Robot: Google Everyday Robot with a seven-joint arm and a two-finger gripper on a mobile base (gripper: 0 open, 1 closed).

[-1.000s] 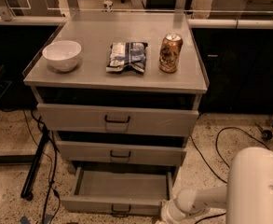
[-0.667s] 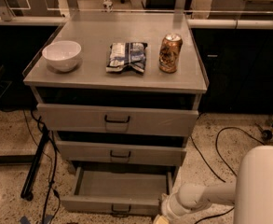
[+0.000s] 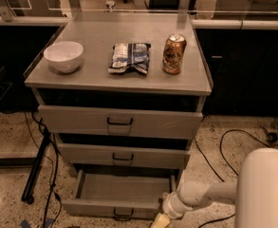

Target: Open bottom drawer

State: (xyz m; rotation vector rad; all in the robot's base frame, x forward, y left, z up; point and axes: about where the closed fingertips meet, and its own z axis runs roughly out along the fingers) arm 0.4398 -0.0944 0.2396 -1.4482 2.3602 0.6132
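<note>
One drawer, the bottom drawer [image 3: 96, 207], stands pulled out at the lower centre of the frame, its bare grey inside open to view and its shallow front panel close to the bottom edge. A small dark handle [image 3: 123, 214] sits at the middle of that panel. Just right of the panel's right end, at the very bottom of the frame, is the gripper [image 3: 159, 221], a pale yellowish tip cut off by the edge; whether it is open or closed, or holds anything, cannot be told. It is beside the handle, not on it. The white arm [image 3: 202, 194] runs from it up and to the right to the robot's white body [image 3: 264, 189] in the lower right corner. Above the open drawer, the middle drawer [image 3: 81, 154] and the taller top drawer [image 3: 72, 120] are pushed in, each with a dark handle at its centre. On the cabinet top [image 3: 96, 77] a white bowl [image 3: 63, 56] stands at the left, a crumpled packet [image 3: 130, 57] lies in the middle, and a can [image 3: 174, 54] stands upright just right of the packet. Dark cables [image 3: 224, 146] trail over the speckled floor to the right, and a black stand leg [image 3: 36, 167] slants down at the left.
</note>
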